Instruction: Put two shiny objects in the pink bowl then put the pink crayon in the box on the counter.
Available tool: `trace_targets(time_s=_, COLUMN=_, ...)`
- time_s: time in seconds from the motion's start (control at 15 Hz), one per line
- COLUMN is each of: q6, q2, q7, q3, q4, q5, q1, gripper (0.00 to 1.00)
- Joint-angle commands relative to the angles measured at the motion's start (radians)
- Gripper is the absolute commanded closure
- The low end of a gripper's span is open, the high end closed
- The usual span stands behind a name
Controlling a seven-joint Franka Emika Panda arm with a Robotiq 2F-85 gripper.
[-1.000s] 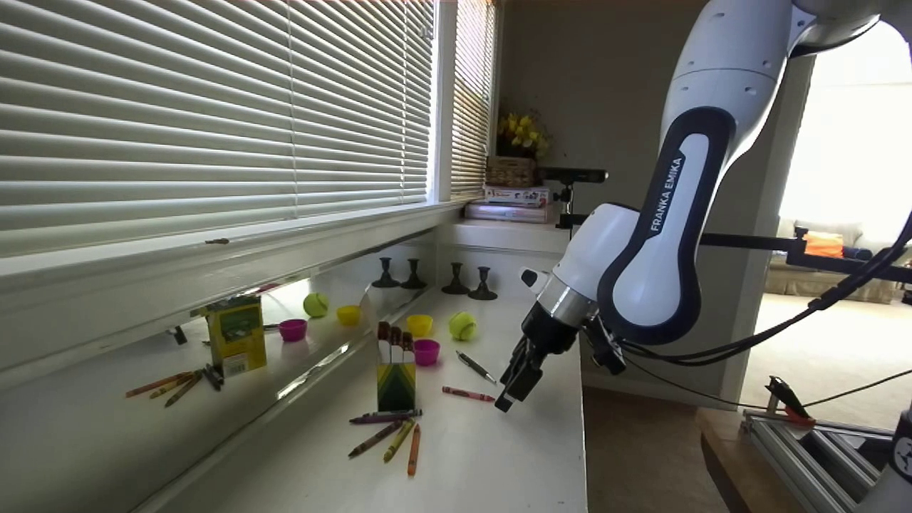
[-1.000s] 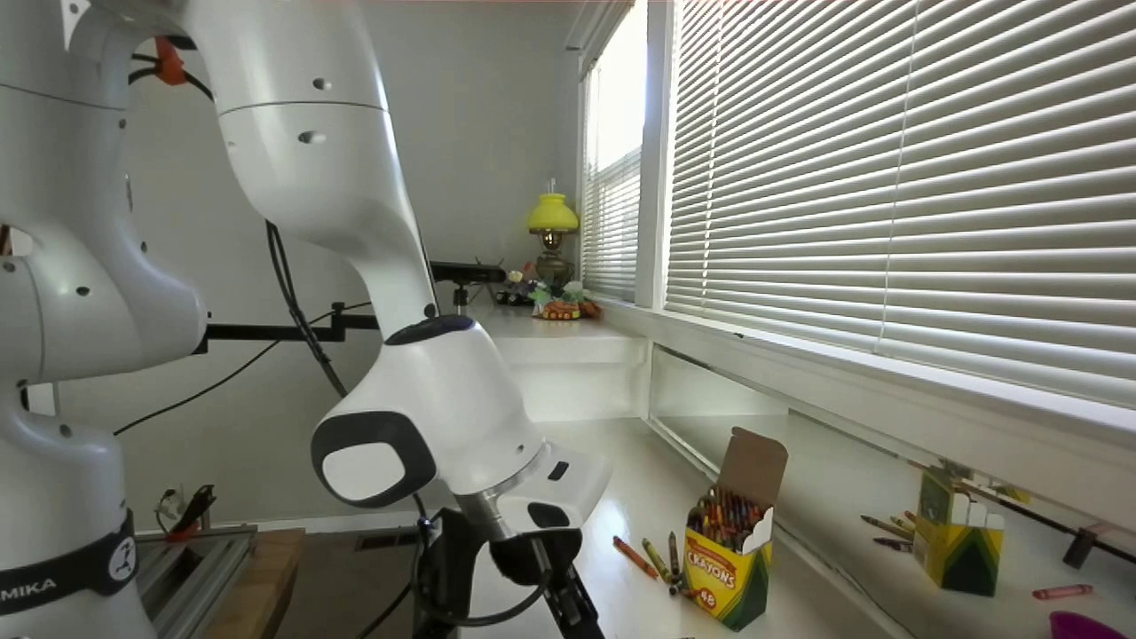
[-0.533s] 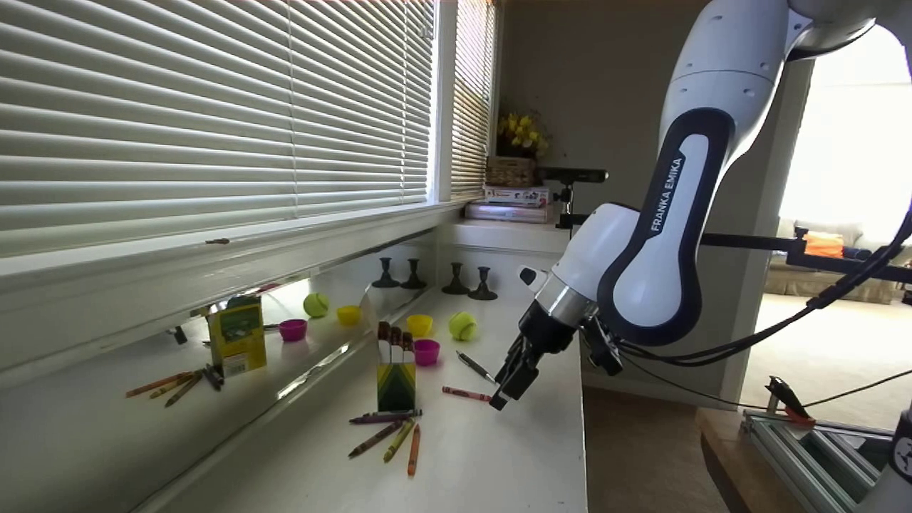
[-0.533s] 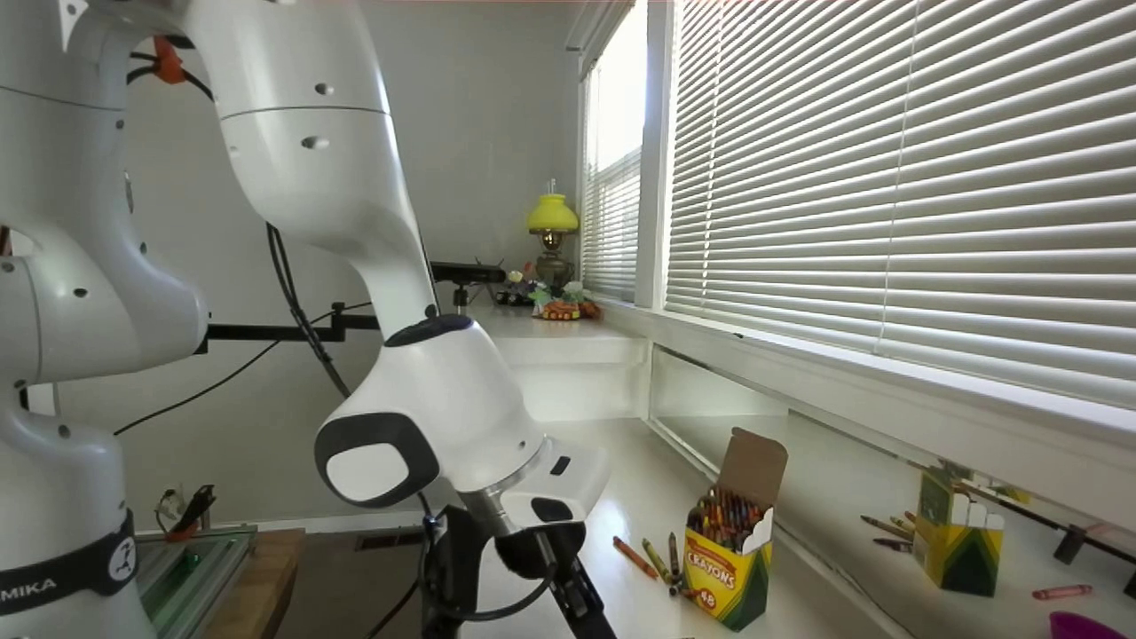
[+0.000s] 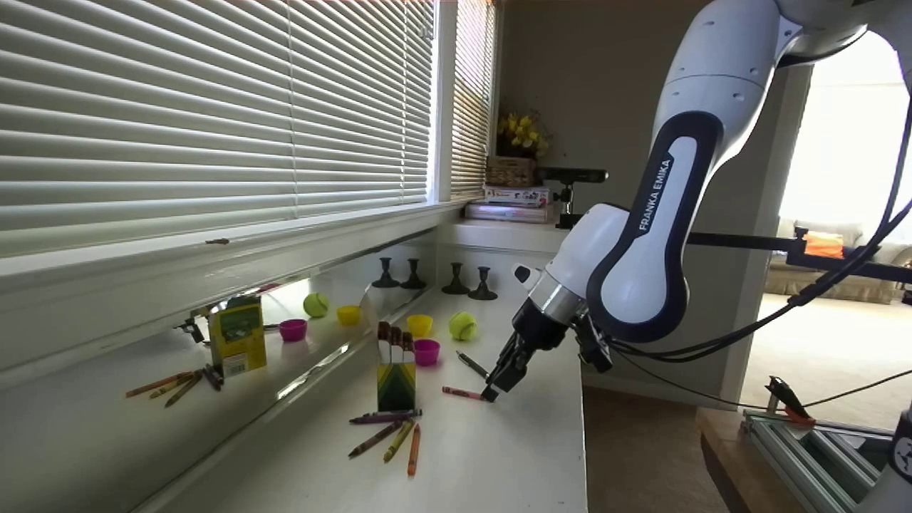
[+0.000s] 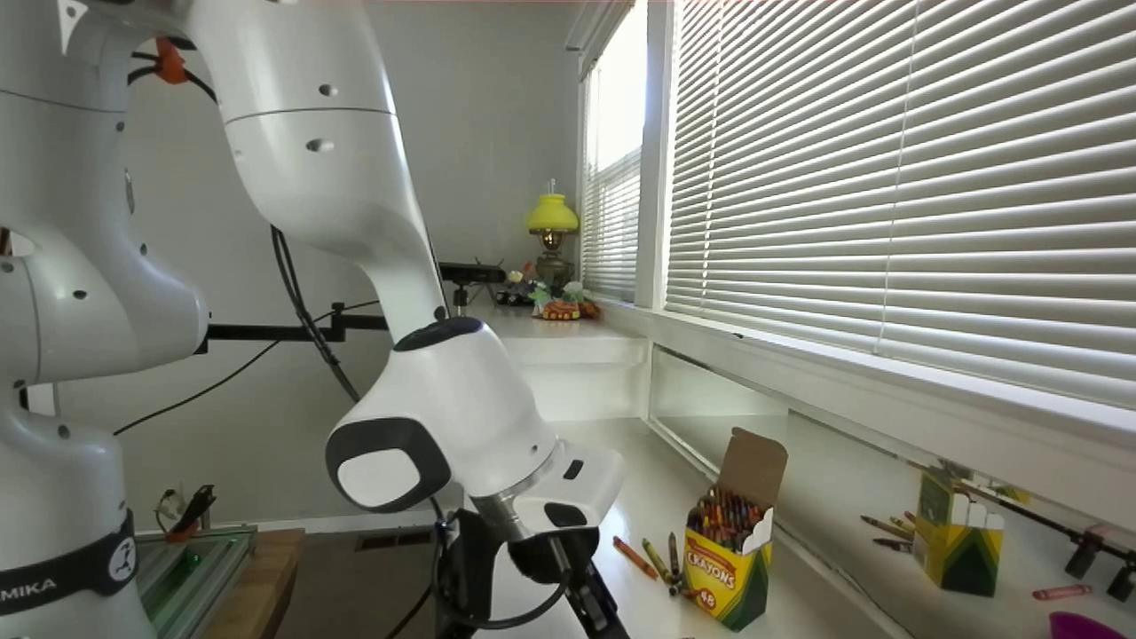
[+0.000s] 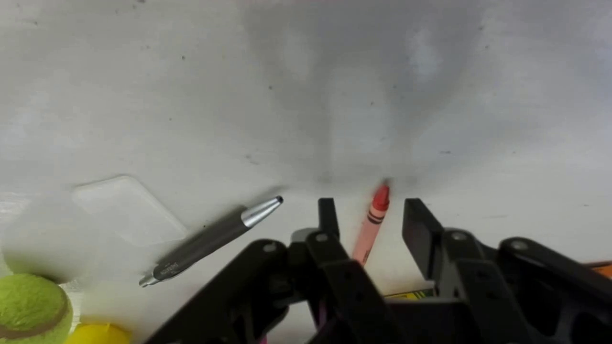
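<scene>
The gripper (image 7: 371,210) has its fingers spread. In the wrist view, the red tip of the pink crayon (image 7: 369,232) shows in the gap, with counter (image 7: 478,119) peeking out on both sides. A gray pen (image 7: 205,246) lies close by. In an exterior view, the pink bowl (image 5: 426,353) sits just past the crayon box (image 5: 396,388). In an exterior view, the crayon box stands open, full of crayons (image 6: 723,519), and the pink crayon shows only in the mirror (image 6: 825,479).

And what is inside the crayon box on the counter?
Many crayons in mixed colours show inside the open box; its walls hide their lower parts and the bottom.
</scene>
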Motion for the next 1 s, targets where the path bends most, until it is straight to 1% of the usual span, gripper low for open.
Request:
trace_targets(time_s=0.0, q6=0.015, q2=0.042, q7=-0.014, q3=-0.003, q4=0.027, q5=-0.020, q1=-0.008, gripper=0.59)
trace_targets(time_s=0.13, q6=0.014, q2=0.050, q7=-0.017, q3=-0.004, q4=0.033, q5=-0.020, q1=-0.007, gripper=0.62)
trace_targets(time_s=0.2, q6=0.015, q2=0.036, q7=0.129, q3=-0.126, q4=0.034, q5=-0.172, q1=0.084, gripper=0.62)
trace_targets(time_s=0.33, q6=0.017, q2=0.040, q7=0.166, q3=-0.177, q4=0.043, q5=-0.242, q1=0.117, gripper=0.66)
trace_targets(time_s=0.47, q6=0.027, q2=0.038, q7=0.214, q3=-0.227, q4=0.048, q5=-0.307, q1=0.156, gripper=0.90)
trace_targets(time_s=0.53, q6=0.031, q2=0.039, q7=0.232, q3=-0.249, q4=0.049, q5=-0.332, q1=0.174, gripper=0.91)
trace_targets(time_s=0.6, q6=0.029, q2=0.043, q7=0.172, q3=-0.190, q4=0.044, q5=-0.275, q1=0.131, gripper=0.97)
trace_targets(time_s=0.67, q6=0.030, q2=0.042, q7=0.179, q3=-0.196, q4=0.044, q5=-0.282, q1=0.139, gripper=0.99)
trace_targets(time_s=0.8, q6=0.028, q2=0.044, q7=0.175, q3=-0.195, q4=0.046, q5=-0.281, q1=0.141, gripper=1.00)
trace_targets(time_s=0.87, q6=0.033, q2=0.041, q7=0.249, q3=-0.275, q4=0.054, q5=-0.353, q1=0.207, gripper=0.98)
trace_targets(time_s=0.93, q6=0.029, q2=0.041, q7=0.252, q3=-0.283, q4=0.058, q5=-0.363, q1=0.213, gripper=0.98)
